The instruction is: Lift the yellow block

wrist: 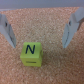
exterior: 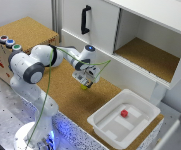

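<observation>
Yellow block (wrist: 31, 54) sits squarely, N face up, between released end effector (wrist: 39, 31) fingers.

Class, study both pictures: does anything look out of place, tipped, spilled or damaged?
Nothing stands out. The yellow block sits flat on the cork board between the open hand's fingers. The red cube rests in the white tray.
</observation>
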